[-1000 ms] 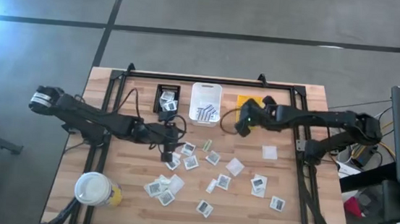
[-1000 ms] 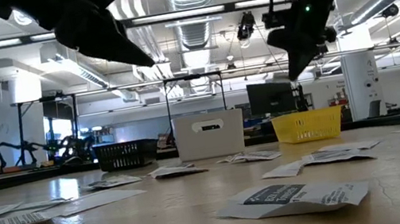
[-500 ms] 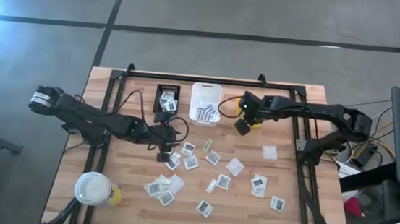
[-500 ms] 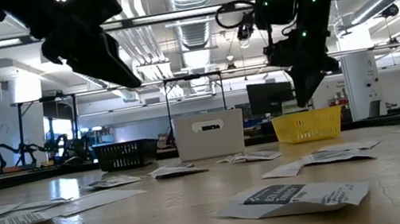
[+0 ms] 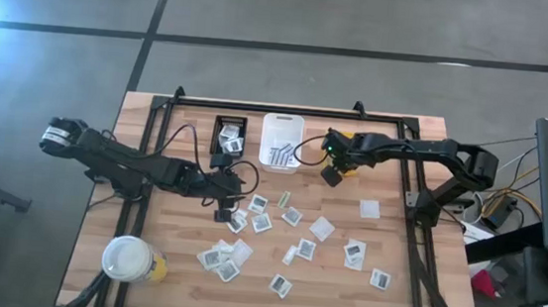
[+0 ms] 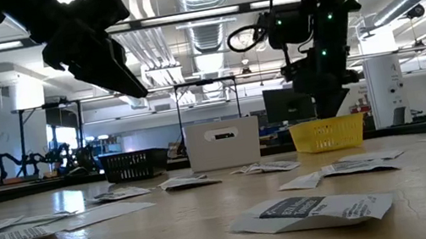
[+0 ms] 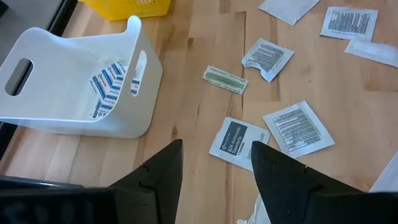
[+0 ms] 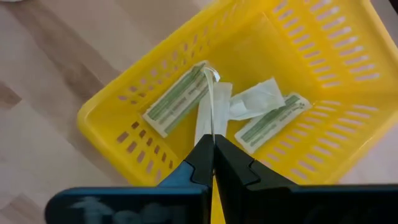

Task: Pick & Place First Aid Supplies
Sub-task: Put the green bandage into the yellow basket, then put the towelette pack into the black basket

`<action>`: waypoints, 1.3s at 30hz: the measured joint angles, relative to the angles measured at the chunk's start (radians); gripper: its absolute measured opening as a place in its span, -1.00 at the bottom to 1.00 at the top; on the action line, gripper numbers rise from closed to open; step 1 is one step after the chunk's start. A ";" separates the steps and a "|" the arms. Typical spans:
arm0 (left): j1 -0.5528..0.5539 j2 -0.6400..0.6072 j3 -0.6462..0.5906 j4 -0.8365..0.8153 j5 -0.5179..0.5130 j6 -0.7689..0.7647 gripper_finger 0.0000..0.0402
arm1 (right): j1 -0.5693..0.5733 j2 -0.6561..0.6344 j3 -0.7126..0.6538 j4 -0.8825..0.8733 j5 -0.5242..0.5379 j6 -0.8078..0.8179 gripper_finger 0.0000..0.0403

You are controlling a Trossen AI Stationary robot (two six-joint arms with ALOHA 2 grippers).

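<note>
Yellow slotted plastic bin (image 8: 292, 93), upper centre of the high view, sits under the right gripper (image 8: 211, 146), whose fingers pinch a thin pale packet (image 8: 210, 102) edge-on. Placing is in hand; next comes release. The left gripper (image 7: 214, 165) hovers, fingers apart, above scattered white square packets (image 7: 297, 127) mid-table.

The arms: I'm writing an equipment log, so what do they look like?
Both arms are dark, slim and jointed. The left arm has a silver-white cylindrical joint at its base end. Black cables loop beside the left gripper and the right gripper, which shows small green lights. Each gripper has two black, tapered fingers.
</note>
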 joint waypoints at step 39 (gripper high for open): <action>0.001 0.000 0.000 -0.117 0.016 -0.038 -0.07 | -0.015 -0.004 0.080 -0.084 -0.017 0.040 -0.37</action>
